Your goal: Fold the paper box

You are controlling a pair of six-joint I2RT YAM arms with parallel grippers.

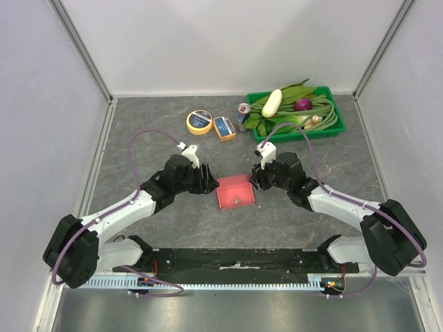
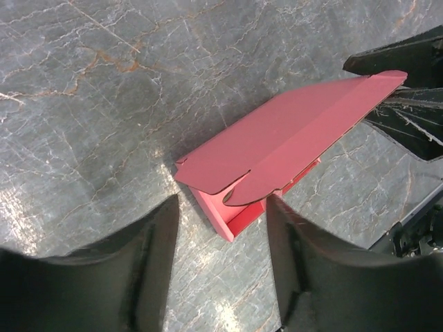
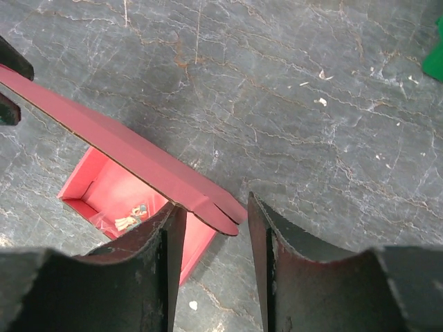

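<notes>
The pink-red paper box (image 1: 235,191) stands as a shallow open tray in the middle of the table, its lid flap raised. My left gripper (image 1: 210,184) is at its left side, open; in the left wrist view the box (image 2: 277,142) lies just ahead of the spread fingers (image 2: 149,263), untouched. My right gripper (image 1: 254,178) is at its right side, open. In the right wrist view the lid's rounded tab (image 3: 220,211) pokes between the fingers (image 3: 266,256) without being clamped. A small wrapped item (image 3: 131,220) lies inside the box.
A green tray (image 1: 331,133) of vegetables stands at the back right. A yellow tape roll (image 1: 199,122), a small blue-and-orange box (image 1: 224,128) and a can (image 1: 243,115) stand behind the paper box. Side walls bound the table.
</notes>
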